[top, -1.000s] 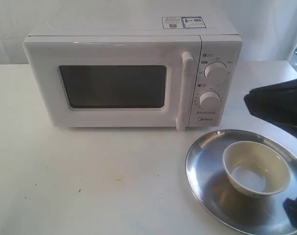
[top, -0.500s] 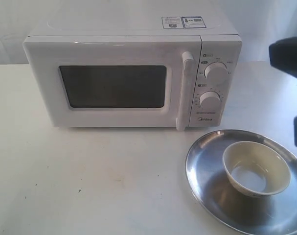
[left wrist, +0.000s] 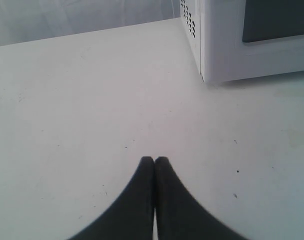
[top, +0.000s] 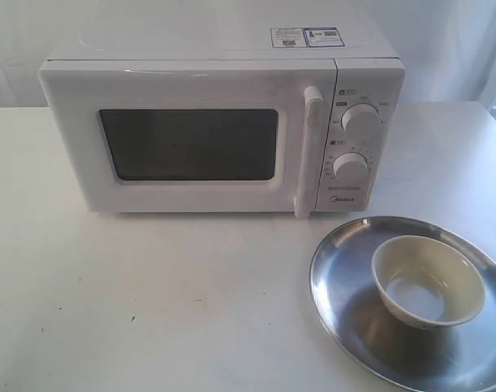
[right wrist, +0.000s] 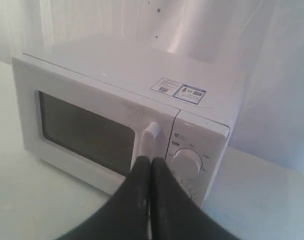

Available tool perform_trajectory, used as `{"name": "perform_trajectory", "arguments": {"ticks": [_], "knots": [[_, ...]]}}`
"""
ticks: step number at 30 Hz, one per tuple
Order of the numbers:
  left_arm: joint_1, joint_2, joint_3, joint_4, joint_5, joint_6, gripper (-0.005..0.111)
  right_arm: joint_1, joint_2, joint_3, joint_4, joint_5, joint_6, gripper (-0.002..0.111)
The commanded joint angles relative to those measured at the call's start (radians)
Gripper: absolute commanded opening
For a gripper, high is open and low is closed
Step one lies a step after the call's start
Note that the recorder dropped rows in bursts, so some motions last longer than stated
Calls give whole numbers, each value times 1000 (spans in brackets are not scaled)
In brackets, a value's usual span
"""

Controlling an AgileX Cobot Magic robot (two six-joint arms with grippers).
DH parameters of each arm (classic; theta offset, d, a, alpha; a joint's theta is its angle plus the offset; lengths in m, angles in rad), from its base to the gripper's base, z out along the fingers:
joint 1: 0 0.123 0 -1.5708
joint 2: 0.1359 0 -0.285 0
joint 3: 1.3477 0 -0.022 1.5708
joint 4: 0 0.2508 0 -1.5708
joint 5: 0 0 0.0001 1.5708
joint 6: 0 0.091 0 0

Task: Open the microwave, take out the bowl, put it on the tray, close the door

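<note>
Bowl [top: 428, 282], small, round and glazed cream-white, sits upright on its narrow foot inside the tray [top: 333, 273], a wide shiny metal plate with a shallow rim. The tray lies on the matte white table [top: 149, 302] just in front of the boxy white microwave [top: 190, 82], below its two round dials [top: 360, 120]. The dark-windowed door [top: 190, 145] is shut, its bar handle [top: 310, 151] vertical. Left pincer [left wrist: 155, 160], smooth black tips pressed together, holds nothing above bare table; right pincer [right wrist: 150, 159] is likewise closed and empty.
</note>
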Motion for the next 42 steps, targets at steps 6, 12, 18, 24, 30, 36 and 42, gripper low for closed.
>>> {"name": "perform_trajectory", "arguments": {"ticks": [6,12,18,24,30,36,42], "knots": [[-1,-2,3,-4,-2,-6,0,-509,-216,302,-28,-375,156,0],[-1,-2,3,-4,-2,-6,0,-1020,-292,513,-87,-840,241,0],[-1,-2,3,-4,-2,-6,0,-1431,-378,625,-87,-1067,243,0],[-1,-2,3,-4,-2,-6,0,-1566,-515,710,-82,-1210,243,0],[-1,-2,3,-4,-2,-6,0,-1582,-549,710,-74,-1186,245,0],[-1,-2,3,-4,-2,-6,0,-1582,-549,710,-74,-1173,243,0],[-1,-2,3,-4,-2,-6,0,-1582,-549,710,304,-1134,-135,0]]}}
